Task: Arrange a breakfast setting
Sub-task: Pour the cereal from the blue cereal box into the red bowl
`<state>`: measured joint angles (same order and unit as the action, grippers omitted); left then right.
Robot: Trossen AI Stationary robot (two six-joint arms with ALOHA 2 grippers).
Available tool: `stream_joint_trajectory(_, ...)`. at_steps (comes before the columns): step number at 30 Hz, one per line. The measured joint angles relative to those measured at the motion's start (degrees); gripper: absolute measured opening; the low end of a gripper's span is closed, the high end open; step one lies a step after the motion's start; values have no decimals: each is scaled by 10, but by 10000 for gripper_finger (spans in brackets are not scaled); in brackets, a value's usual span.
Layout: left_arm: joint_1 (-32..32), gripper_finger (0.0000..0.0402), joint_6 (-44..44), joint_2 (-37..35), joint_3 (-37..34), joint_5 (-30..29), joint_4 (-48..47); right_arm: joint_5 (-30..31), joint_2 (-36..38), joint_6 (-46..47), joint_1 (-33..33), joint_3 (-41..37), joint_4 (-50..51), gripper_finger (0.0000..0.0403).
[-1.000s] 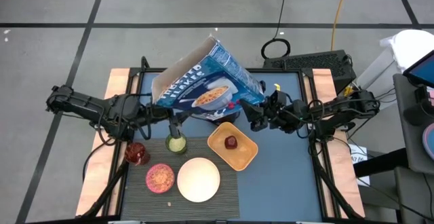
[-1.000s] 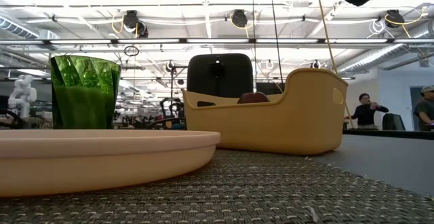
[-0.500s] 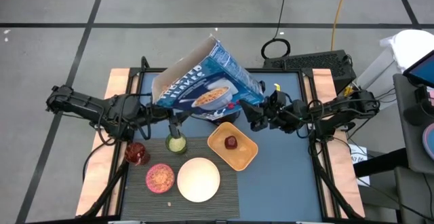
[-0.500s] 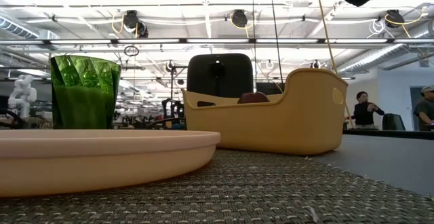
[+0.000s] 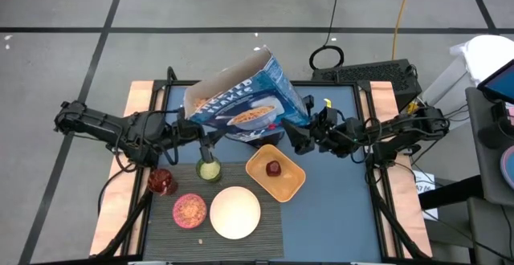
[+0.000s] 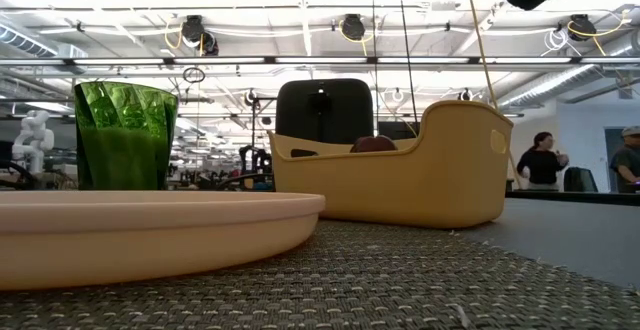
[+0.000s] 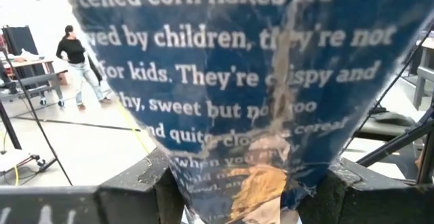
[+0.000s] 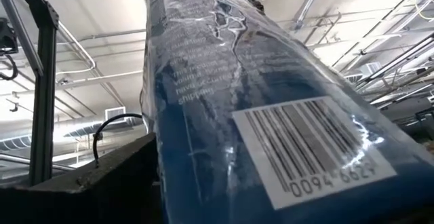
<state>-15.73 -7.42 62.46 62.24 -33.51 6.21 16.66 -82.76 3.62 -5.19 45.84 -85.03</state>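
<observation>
The blue cereal box (image 5: 245,100) is up in the air over the back of the worktop (image 5: 337,193), tipped on its side, with its open top flaps pointing to the left arm's side. The left hand (image 5: 202,139) is clamped on the box; in the left wrist view the box's printed side (image 7: 237,108) sits squeezed between the two dark fingers (image 7: 129,197). The right hand (image 5: 299,136) is at the other end of the box. Its fingers stand wide apart, with the barcode side of the box (image 8: 271,129) just in front of them, and I cannot tell if they touch it.

In front of the box lies the dark ribbed placemat (image 5: 265,229). On the mat, the pink bowl (image 5: 189,209) has reddish and yellow bits in it. Just beside the bowl, on the right arm's side, is the round white plate (image 5: 234,212), and nothing sits on it. Behind the plate stands the small green cup (image 5: 209,169); from above something pale shows inside it. The red glass (image 5: 161,181) stands at the mat's corner, behind the bowl and beside the cup. A tan tray (image 5: 275,173) sits half on the mat, behind the plate on the right arm's side, with one small dark red thing (image 5: 274,167) in it.

In the low view, people (image 6: 542,162) stand far off in the room behind the tray.
</observation>
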Motion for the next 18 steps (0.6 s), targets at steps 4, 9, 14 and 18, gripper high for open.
stream_joint_trajectory(4,0,215,0,-7,0,-2,3,1,0,0,0,0,1,394)
stream_joint_trajectory(9,0,196,0,-16,0,-4,4,0,0,0,0,0,1,393)
stream_joint_trajectory(14,0,183,-1,-18,0,-5,4,0,0,0,0,0,1,393)
stream_joint_trajectory(18,0,183,-2,-18,0,-5,4,1,0,-1,0,0,0,393)
